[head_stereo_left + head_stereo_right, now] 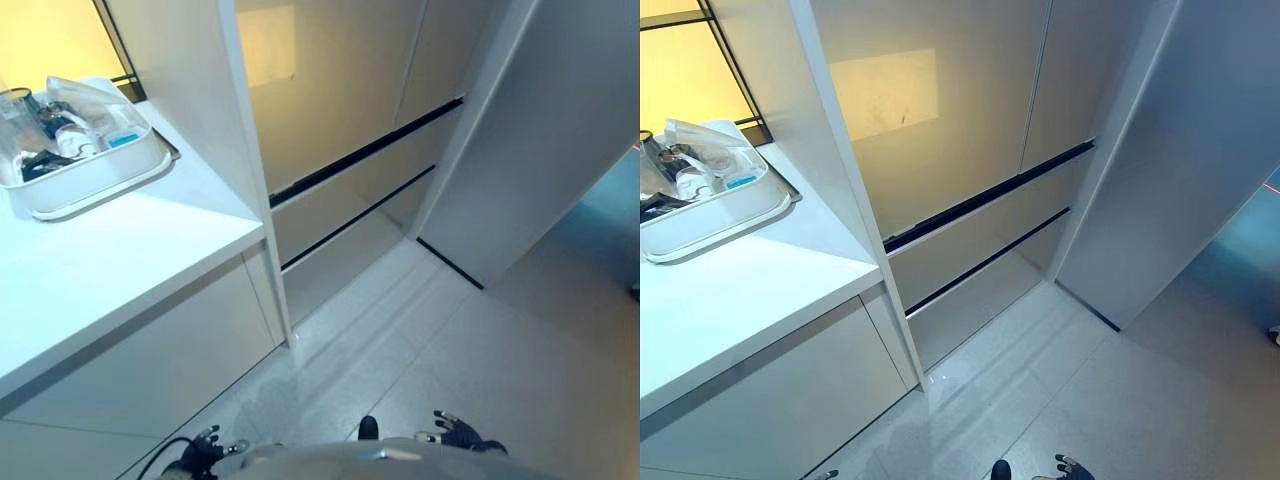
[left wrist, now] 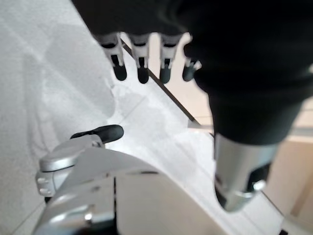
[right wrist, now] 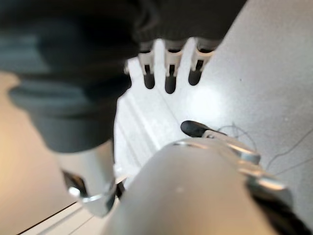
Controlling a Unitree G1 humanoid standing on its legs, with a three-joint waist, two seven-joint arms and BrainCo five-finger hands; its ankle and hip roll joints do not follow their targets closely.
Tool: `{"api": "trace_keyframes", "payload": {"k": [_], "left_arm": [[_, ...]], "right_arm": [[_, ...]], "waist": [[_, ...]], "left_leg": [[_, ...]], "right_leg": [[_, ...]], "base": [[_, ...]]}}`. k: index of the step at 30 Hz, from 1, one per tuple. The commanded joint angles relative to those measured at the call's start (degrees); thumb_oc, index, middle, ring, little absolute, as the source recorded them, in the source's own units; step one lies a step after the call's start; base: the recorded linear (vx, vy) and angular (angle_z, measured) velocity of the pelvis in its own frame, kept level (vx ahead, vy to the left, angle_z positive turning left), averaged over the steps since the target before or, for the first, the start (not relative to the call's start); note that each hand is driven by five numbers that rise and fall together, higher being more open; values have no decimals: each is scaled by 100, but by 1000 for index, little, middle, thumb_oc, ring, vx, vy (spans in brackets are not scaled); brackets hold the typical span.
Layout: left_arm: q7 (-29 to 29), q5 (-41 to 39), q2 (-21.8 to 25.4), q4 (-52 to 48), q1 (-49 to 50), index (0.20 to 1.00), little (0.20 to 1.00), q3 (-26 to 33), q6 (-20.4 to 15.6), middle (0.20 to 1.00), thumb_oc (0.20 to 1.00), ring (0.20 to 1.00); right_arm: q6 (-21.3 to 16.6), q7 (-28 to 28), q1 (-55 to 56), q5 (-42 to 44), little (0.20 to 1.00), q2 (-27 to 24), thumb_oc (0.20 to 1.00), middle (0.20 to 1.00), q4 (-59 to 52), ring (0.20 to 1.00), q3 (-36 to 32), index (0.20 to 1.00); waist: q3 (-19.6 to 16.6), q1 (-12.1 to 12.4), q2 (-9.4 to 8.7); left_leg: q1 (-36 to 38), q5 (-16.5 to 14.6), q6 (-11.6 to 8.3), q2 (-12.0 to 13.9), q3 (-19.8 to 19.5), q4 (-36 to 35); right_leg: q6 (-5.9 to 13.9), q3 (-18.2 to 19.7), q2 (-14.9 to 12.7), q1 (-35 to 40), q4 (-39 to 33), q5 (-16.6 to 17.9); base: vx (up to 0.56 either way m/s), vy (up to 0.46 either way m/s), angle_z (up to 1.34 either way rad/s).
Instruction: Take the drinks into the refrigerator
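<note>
Here the floor (image 1: 480, 360) is the biggest thing, pale grey and speckled, running from the bottom of the head views up to the refrigerator. The refrigerator (image 1: 940, 130) is tall and cream, with two upper doors shut and two drawers below them, each under a thin dark gap. A grey wall panel (image 1: 1200, 150) stands beside it on the right. On the left is a white counter (image 1: 120, 260) with a plain cupboard front under it. A white tray (image 1: 100, 180) sits far back on the counter. Inside the tray are a glass, small packets and odds and ends packed close together with some crinkly clear wrap over them. They are well apart from both hands.

The left hand (image 1: 205, 450) hangs low near the floor at the bottom edge. In its wrist view the fingers (image 2: 142, 63) are straight, spread a little, and hold nothing. The right hand (image 1: 455, 432) hangs low on the other side. Its fingers (image 3: 168, 73) are straight and loose too, and hold nothing.
</note>
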Motion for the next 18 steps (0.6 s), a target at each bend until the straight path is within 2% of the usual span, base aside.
{"api": "trace_keyframes", "payload": {"k": [1,2,4,18], "left_arm": [[-113,-2390,626,-8092,178,1000,1000,1236,-1386,1000,1000,1000],[-115,-2399,606,-8096,184,1000,1000,1226,-1382,1000,1000,1000],[-116,-2399,590,-8113,187,1000,1000,1226,-1377,1000,1000,1000],[185,-2168,511,-8020,-13,1000,1000,1303,-1445,1000,1000,1000]], "right_arm": [[-1390,-383,-928,1083,1000,-933,1000,1000,-7846,1000,-1791,1000],[-1383,-373,-918,1086,1000,-936,1000,1000,-7844,1000,-1787,1000],[-1358,-358,-898,1057,1000,-951,1000,1000,-7835,1000,-1784,1000],[-1312,-319,-862,995,1000,-944,1000,1000,-7819,1000,-1762,1000]], "waist": [[567,563,-132],[562,564,-137],[553,572,-136],[505,493,-128]], "left_leg": [[-391,-47,301,-194,-1176,22],[-396,-47,299,-192,-1194,24],[-388,-52,296,-186,-1221,25],[-254,-115,317,-168,-1074,21]], "right_leg": [[315,-689,-309,-197,1539,-950],[314,-712,-312,-189,1539,-950],[319,-741,-322,-184,1561,-957],[319,-631,-333,-191,1618,-950]], "base": [[323,-218,248],[322,-228,260],[-3,-13,20],[0,1,0]]}}
